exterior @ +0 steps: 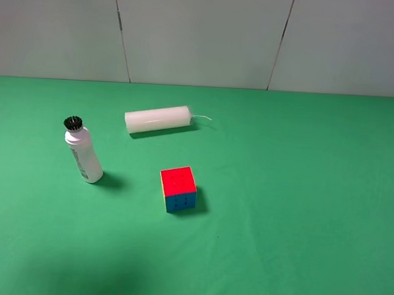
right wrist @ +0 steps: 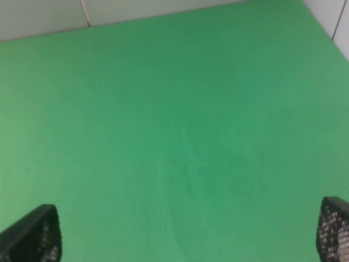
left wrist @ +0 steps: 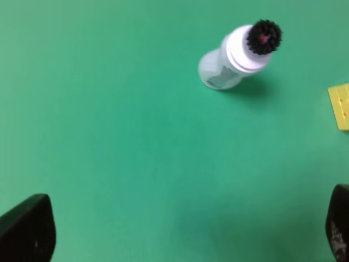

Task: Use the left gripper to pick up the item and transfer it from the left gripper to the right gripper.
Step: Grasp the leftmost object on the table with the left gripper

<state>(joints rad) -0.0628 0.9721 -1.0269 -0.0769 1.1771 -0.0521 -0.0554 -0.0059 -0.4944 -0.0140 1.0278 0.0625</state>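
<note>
Left pincer (left wrist: 182,232) hangs over the counter (exterior: 300,192) with its two black jaws spread wide, only green cloth between the tips. Ahead of it and well apart from both tips is the small white plastic bottle (left wrist: 234,60), seen from above with its cap toward the camera. No part of the pincer touches it.

In the high view the bottle (exterior: 83,151) stands upright on its base on the left part of the counter. Its black ribbed cap (exterior: 73,122) is on top, the print on its side is too small to read, and a short shadow falls to the right of its foot.

Nearest to it, toward the middle of the counter, sits a puzzle cube (exterior: 178,189), red on top with blue and yellow on the sides that show. Farther back lies a white candle (exterior: 157,120) on its side, its thin wick (exterior: 202,117) pointing right. Bottle, cube and candle are all apart from one another.

Right pincer (right wrist: 184,237) is also opened wide, its mesh-patterned tips over bare green cloth. A pale panelled wall (exterior: 203,35) closes the far edge of the counter.
</note>
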